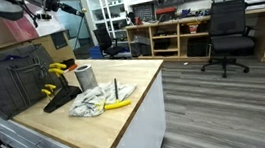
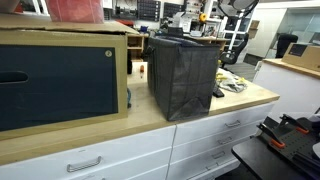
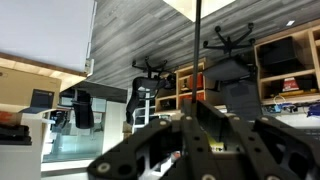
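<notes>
An exterior view looks from above one end along the tabletop (image 1: 125,95) toward a far office chair (image 1: 231,33). An exterior view sits low and close by the drawers. Both share the dark bin (image 1: 13,83) (image 2: 185,75). The wrist view is inverted and peers past the pincer (image 3: 196,112) into the room.

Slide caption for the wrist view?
Upside-down wrist view: shut gripper, a thin dark rod running from it, facing black office chairs and wooden shelving.

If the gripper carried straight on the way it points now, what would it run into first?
The gripper, shut and raised above the counter, points level out into the room. The way looks free up to a black office chair and the wooden shelves; depth is hard to judge.
</notes>
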